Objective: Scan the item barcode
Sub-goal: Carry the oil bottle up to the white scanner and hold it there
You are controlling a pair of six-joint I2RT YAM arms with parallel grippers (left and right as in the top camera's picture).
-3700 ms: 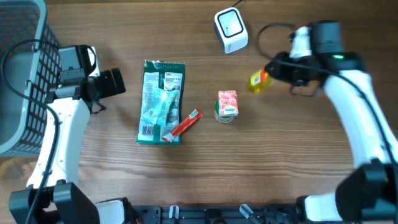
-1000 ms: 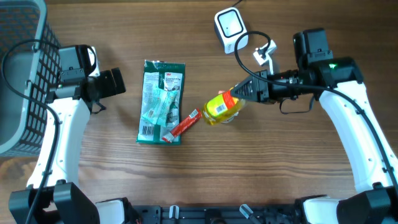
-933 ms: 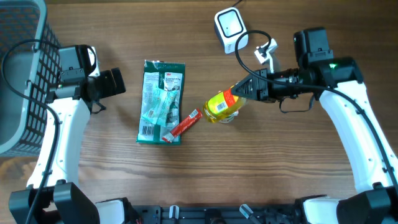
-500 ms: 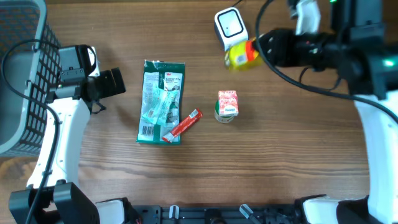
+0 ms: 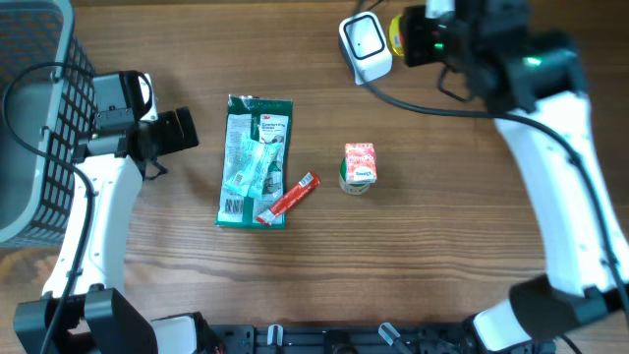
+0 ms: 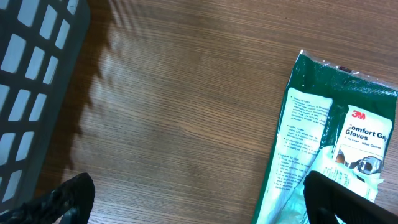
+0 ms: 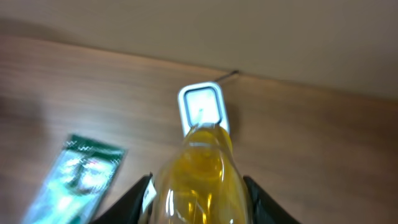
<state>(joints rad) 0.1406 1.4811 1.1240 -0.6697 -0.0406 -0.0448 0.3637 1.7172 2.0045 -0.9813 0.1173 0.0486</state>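
Over the wooden table (image 5: pixel 442 256), right fingers (image 7: pixel 138 202) pinch a yellow bottle (image 7: pixel 202 174) near the scanner (image 5: pixel 364 44); left fingers (image 6: pixel 65 199) spread

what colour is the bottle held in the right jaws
The bottle is yellow, clearest in the right wrist view.

Your wooden table (image 5: pixel 442 256) holds a basket (image 5: pixel 29 118) at its left edge; a scanner (image 5: pixel 365 44) by the far edge; green packet (image 5: pixel 256 157), red sachet (image 5: pixel 291 197), carton (image 5: pixel 359 167) mid-surface.
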